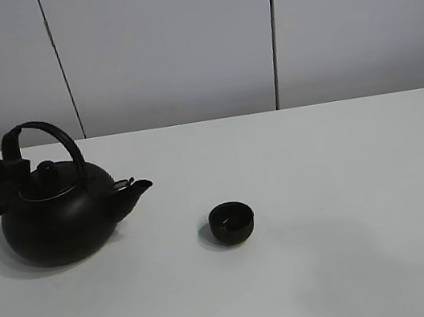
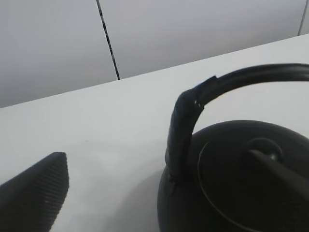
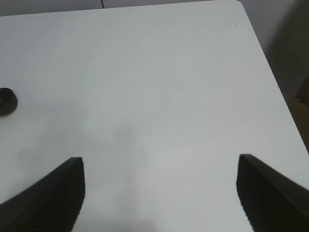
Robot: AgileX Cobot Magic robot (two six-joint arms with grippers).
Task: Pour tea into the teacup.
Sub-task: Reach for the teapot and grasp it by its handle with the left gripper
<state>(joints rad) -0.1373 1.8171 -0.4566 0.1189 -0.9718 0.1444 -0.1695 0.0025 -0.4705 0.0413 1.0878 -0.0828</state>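
Not yet pouring; straddling kettle [image 1: 60, 220] handle with left gripper [image 1: 4, 170] spread, unclamped; idling right gripper [image 3: 160, 162] wide, empty; finding teacup [image 1: 232, 222] mid-table, at 4 o'clock of spout; leaving lift and tilt undone.

A broad white matte tabletop [image 1: 347, 185] lay evenly lit, with only faint, soft shadows on it. Behind it stood a pale grey panelled wall [image 1: 168, 44] — flat and split by thin dark vertical seams [image 1: 273, 30]. Past the table's rounded corner [image 3: 239, 4] lay a dimmer grey area [image 3: 285, 48] — too blurred to make out.
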